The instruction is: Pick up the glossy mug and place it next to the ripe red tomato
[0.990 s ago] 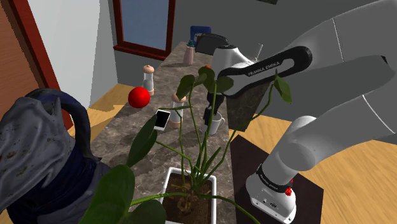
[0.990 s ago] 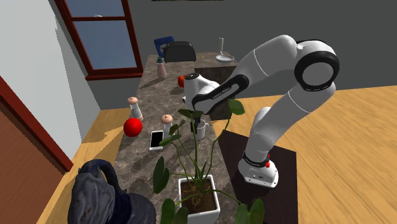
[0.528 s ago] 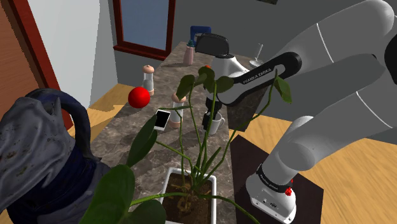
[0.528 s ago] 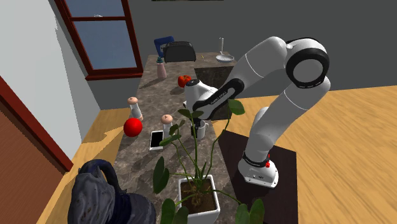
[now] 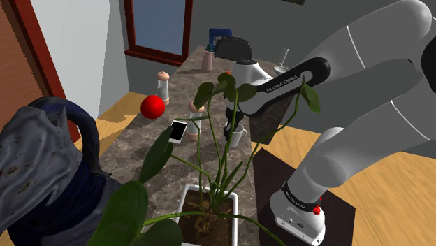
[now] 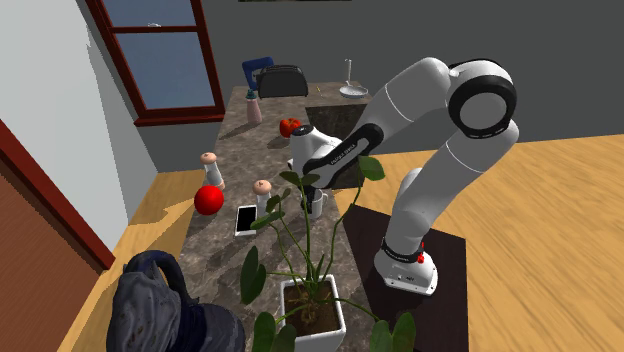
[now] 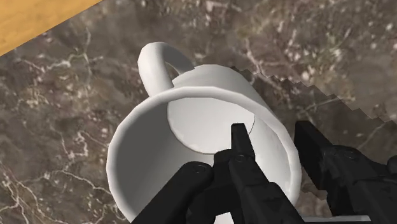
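Over the white mug (image 7: 203, 121) on the stone counter (image 7: 63, 114), I see my claw (image 7: 273, 137) part open: one finger inside the mug, one outside, not squeezing.

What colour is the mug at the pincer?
Plain white mug, clearest in the wrist view.

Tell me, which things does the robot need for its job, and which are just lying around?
For the job: white mug, red tomato, the fingers straddling the mug's wall.
Just lying about: phone, potted plant, shaker, toaster, dark bag.
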Controlling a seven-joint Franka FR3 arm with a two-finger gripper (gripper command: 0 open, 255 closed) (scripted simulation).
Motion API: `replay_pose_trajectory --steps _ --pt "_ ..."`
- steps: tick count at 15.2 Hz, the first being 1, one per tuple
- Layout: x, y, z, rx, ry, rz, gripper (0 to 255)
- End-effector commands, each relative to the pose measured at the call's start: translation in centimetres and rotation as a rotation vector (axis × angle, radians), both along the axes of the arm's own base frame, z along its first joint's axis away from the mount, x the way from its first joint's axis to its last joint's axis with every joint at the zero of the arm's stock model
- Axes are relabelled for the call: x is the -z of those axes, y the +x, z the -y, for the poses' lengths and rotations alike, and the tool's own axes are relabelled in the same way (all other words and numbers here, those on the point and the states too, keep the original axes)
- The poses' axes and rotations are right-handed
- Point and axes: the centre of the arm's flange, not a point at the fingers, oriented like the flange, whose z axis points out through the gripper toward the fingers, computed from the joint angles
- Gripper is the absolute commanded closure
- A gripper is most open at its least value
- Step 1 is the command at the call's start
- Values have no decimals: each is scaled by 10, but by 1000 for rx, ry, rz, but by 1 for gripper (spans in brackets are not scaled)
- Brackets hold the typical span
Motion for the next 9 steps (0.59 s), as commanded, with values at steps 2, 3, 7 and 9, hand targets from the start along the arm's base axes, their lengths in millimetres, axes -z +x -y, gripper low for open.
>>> replay_pose_trajectory --steps 2,3,7,9 --pt "0 0 0 0 0 0 255" --pt "0 0 0 0 0 0 255" --pt "0 0 0 0 0 0 255" --pt "-5 0 0 0 0 0 255"
